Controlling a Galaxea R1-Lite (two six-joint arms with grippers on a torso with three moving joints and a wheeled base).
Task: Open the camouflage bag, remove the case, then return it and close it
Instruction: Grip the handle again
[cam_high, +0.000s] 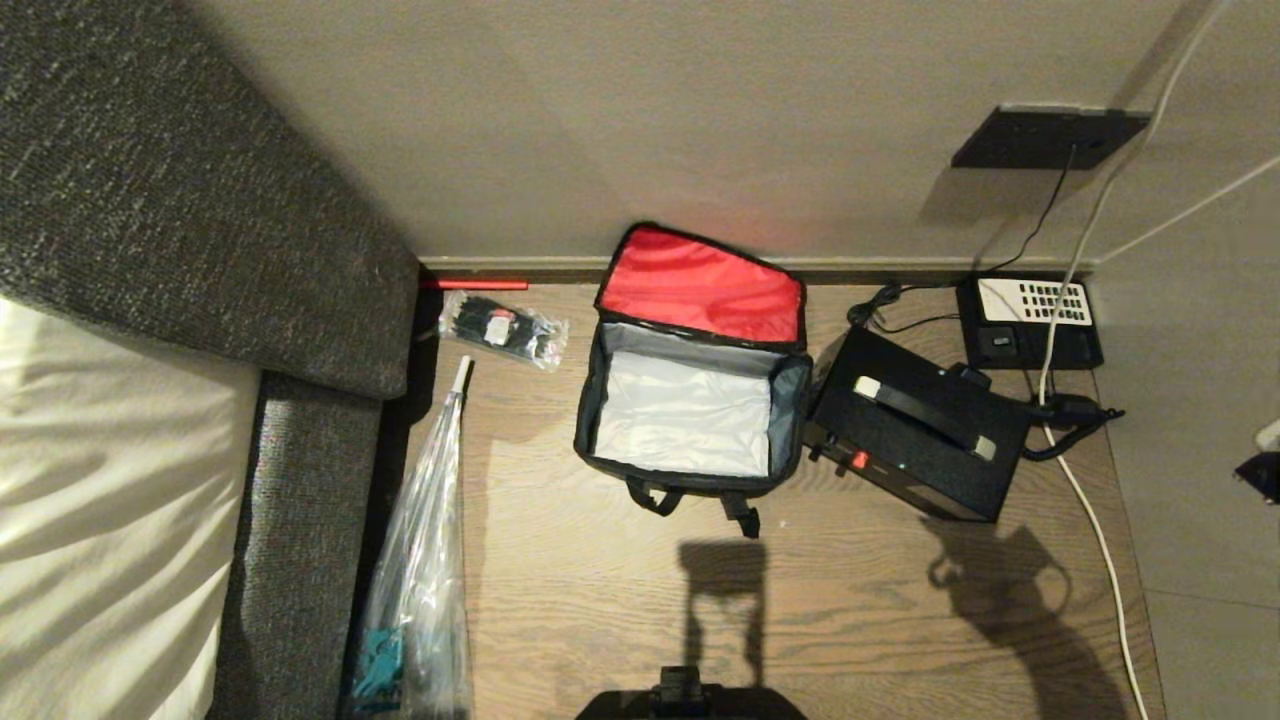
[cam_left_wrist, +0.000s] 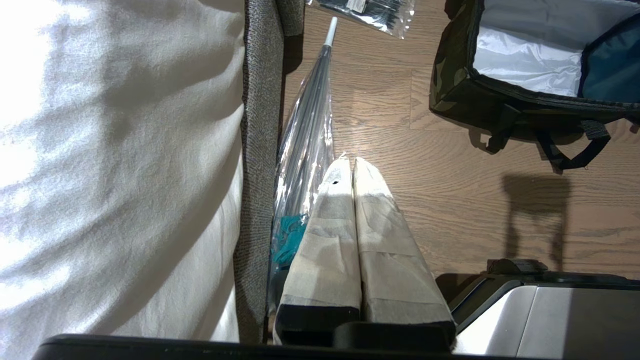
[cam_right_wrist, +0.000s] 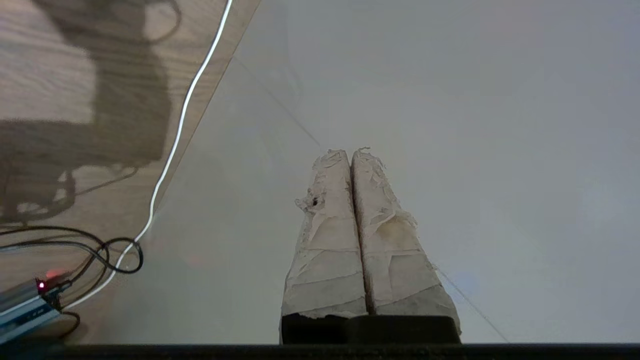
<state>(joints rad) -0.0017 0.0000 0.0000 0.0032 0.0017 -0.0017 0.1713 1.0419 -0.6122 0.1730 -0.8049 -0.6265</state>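
The camouflage bag (cam_high: 684, 479) stands open on the wooden floor by the wall. Its red-lined lid (cam_high: 700, 285) is folded back, and the pale interior shows nothing inside. The black case (cam_high: 915, 440), with a strap handle on top, lies on the floor just right of the bag. My left gripper (cam_left_wrist: 348, 161) is shut on nothing. It hangs over the floor, with the bag (cam_left_wrist: 465, 95) ahead and to one side of it. My right gripper (cam_right_wrist: 348, 152) is also shut on nothing, in front of the grey wall beyond the wood's edge. Neither gripper shows in the head view.
A clear packet of black items (cam_high: 503, 327) and an umbrella in a clear sleeve (cam_high: 425, 560) lie left of the bag, beside a grey upholstered bed frame (cam_high: 310, 330). A desk phone (cam_high: 1030, 320) with cables and a white cord (cam_high: 1100, 540) lie at the right.
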